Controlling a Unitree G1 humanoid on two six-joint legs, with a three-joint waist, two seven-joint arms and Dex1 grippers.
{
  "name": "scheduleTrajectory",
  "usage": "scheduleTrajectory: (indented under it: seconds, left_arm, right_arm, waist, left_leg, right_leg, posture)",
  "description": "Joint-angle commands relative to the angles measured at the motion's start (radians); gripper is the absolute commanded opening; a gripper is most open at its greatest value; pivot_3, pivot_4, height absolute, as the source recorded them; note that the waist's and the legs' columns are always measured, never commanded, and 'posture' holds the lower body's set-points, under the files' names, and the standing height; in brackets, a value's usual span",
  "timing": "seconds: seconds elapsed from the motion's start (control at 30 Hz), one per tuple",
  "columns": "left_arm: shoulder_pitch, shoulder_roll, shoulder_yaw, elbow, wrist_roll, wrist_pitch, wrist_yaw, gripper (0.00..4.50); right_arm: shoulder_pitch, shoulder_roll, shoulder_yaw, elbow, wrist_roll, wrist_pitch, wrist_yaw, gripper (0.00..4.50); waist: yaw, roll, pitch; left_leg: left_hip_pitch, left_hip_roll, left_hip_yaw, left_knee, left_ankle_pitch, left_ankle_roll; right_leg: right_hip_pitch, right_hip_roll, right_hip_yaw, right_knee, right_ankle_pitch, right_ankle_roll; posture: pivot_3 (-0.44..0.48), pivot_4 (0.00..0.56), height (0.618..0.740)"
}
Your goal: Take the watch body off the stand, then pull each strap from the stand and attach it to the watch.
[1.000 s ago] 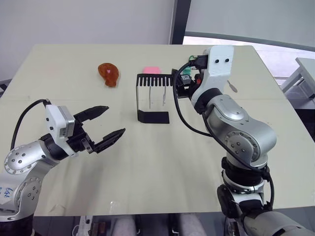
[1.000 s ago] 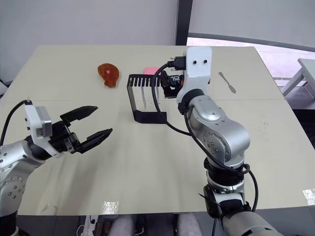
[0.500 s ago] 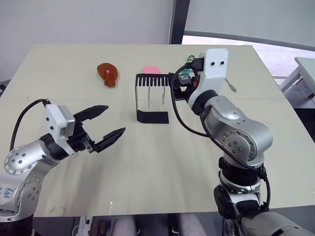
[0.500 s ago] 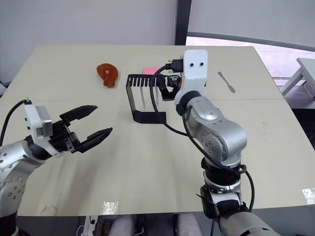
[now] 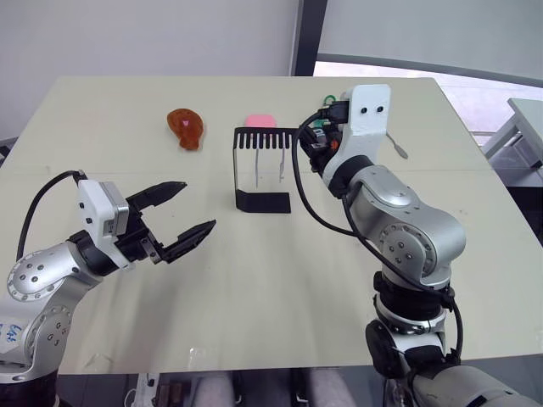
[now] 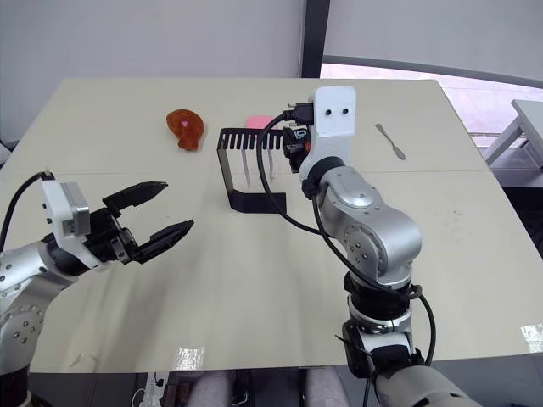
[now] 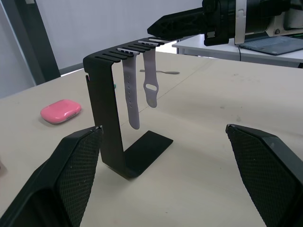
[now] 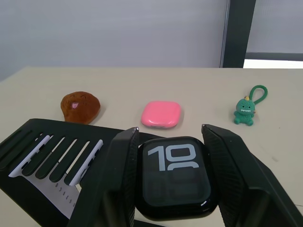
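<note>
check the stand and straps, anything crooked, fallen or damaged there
Nothing stands out. The stand sits upright on its base, both straps hang straight from the slotted top, and the right pincer has the watch body between its fingers at the stand's end.

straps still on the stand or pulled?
On. Both straps hang from the stand's slotted top; the left gripper is open, away from them.

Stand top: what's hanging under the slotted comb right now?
Two straps hang under the stand comb. Right gripper fingers bracket the watch body, hiding what's beneath it.
</note>
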Motion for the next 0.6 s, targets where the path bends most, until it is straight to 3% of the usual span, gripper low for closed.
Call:
scheduleTrajectory:
  seconds: [0.03, 0.37, 0.47, 0.6]
  left_arm:
    - [0.001, 0.011, 0.028, -0.027, -0.006, -0.007, 0.005, 4.5]
    - [-0.024, 0.019, 0.015, -0.006, -0.006, -0.021, -0.024, 4.5]
    - [-0.062, 0.03, -0.038, 0.006, -0.001, -0.03, -0.085, 4.5]
    - [-0.091, 0.036, -0.099, 0.011, 0.011, -0.044, -0.145, 4.5]
  right_arm:
    - [-0.003, 0.005, -0.012, -0.029, -0.009, -0.034, 0.023, 1.6]
    - [0.018, -0.096, -0.105, -0.13, 0.031, -0.16, 0.159, 1.6]
    - [0.144, -0.213, -0.191, -0.246, 0.059, -0.149, 0.229, 1.6]
    - [0.301, -0.197, -0.303, -0.311, 0.091, -0.101, 0.178, 1.6]
  waist:
    - [0.0, 0.0, 0.0]
    - [0.001, 0.0, 0.0]
    - [0.01, 0.0, 0.0]
    - [0.02, 0.0, 0.0]
  left_leg:
    - [0.0, 0.0, 0.0, 0.0, 0.0, 0.0]
    - [-0.001, 0.0, 0.0, -0.001, 0.0, 0.0]
    - [-0.001, -0.001, -0.002, -0.001, 0.0, 0.0]
    - [-0.001, -0.001, -0.001, -0.001, -0.001, 0.001]
  right_leg:
    - [0.0, 0.0, 0.0, 0.0, 0.0, 0.0]
    - [0.0, 0.0, 0.0, -0.001, 0.0, 0.0]
    - [0.0, 0.0, 0.0, -0.002, 0.0, 0.0]
    - [0.001, 0.0, 0.001, -0.003, 0.0, 0.0]
  posture:
    - [0.0, 0.15, 0.74]
    - [0.0, 0.15, 0.74]
    - [0.0, 0.15, 0.74]
    - [0.0, 0.15, 0.74]
